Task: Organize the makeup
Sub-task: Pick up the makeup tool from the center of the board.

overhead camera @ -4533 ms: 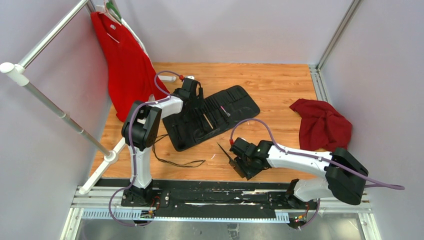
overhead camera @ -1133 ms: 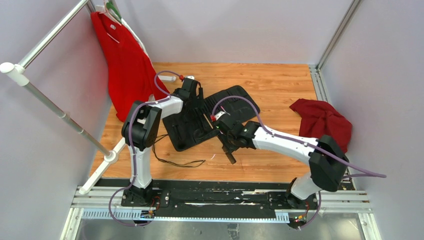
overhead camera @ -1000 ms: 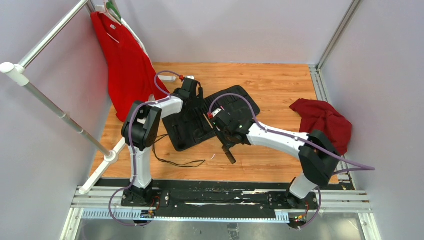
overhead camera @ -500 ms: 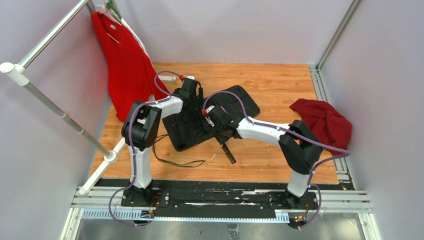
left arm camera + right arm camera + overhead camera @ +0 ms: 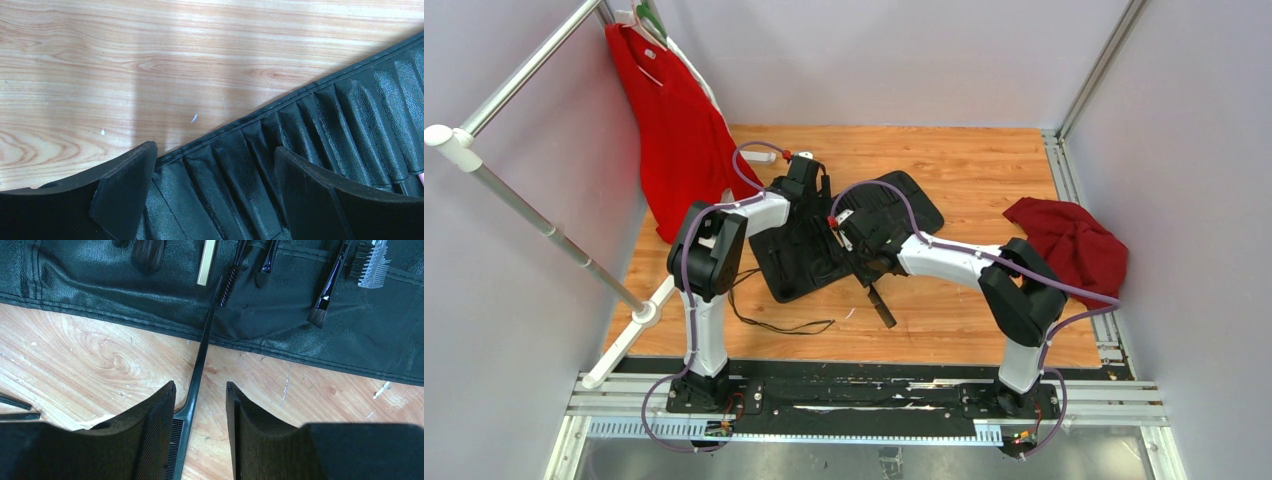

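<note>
A black tail comb point(image 5: 200, 355) lies on the wood, its thin tail reaching onto the black roll-up case point(image 5: 100, 285). My right gripper point(image 5: 200, 385) is open and straddles the comb, with bare wood showing between the comb's spine and the right finger. Seen from above, the comb point(image 5: 880, 303) trails toward me from the right gripper point(image 5: 867, 268). Several brushes sit in the case: a fluffy one point(image 5: 147, 252), a spoolie point(image 5: 230, 282), an angled brush point(image 5: 325, 295) and a comb-brush point(image 5: 372, 262). My left gripper point(image 5: 212, 149) is open over the case's empty slots point(image 5: 350, 115).
A crumpled red cloth point(image 5: 1069, 245) lies at the right. A red shirt point(image 5: 674, 130) hangs from the white rack point(image 5: 524, 210) on the left. A thin black cord point(image 5: 774, 322) loops on the wood in front of the case point(image 5: 904, 200).
The right arm swung from the near table up to the case's front edge, then edged slightly left over the last second. The comb's tail now points onto the case. The left arm has not moved.
</note>
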Robot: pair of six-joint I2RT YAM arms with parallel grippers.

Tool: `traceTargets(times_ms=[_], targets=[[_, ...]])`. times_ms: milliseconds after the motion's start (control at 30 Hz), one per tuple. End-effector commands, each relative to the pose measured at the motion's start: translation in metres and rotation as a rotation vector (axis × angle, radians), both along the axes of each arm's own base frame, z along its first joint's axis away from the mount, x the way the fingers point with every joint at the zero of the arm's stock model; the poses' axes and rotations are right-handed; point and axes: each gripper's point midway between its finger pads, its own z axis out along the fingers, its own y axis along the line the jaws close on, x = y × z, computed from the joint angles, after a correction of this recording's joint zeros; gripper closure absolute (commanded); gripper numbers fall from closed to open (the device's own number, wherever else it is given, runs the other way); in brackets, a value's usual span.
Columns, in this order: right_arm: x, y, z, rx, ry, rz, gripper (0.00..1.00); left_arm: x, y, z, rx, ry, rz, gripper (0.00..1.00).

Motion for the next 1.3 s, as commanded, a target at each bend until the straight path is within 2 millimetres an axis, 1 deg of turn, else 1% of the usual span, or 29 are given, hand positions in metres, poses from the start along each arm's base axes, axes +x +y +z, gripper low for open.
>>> traceTargets(times_ms=[0, 300, 867, 1133, 1267], targets=[[0.009, 0.003, -0.003, 0.016, -0.001, -0.012, 0.59, -0.041, 0.003, -0.052, -0.008, 0.19, -0.024, 0.08], [0.006, 0.0, -0.014, 0.024, 0.029, -0.035, 0.61, -0.041, 0.003, -0.052, -0.008, 0.19, -0.022, 0.08], [-0.003, -0.009, -0.022, 0.055, 0.076, -0.088, 0.66, -0.041, 0.003, -0.052, -0.007, 0.19, -0.022, 0.08], [-0.01, -0.009, -0.025, 0.086, 0.114, -0.113, 0.76, -0.04, 0.003, -0.052, -0.006, 0.191, -0.023, 0.08], [-0.012, -0.012, -0.025, 0.089, 0.117, -0.126, 0.78, -0.04, 0.003, -0.052, -0.007, 0.19, -0.023, 0.08]])
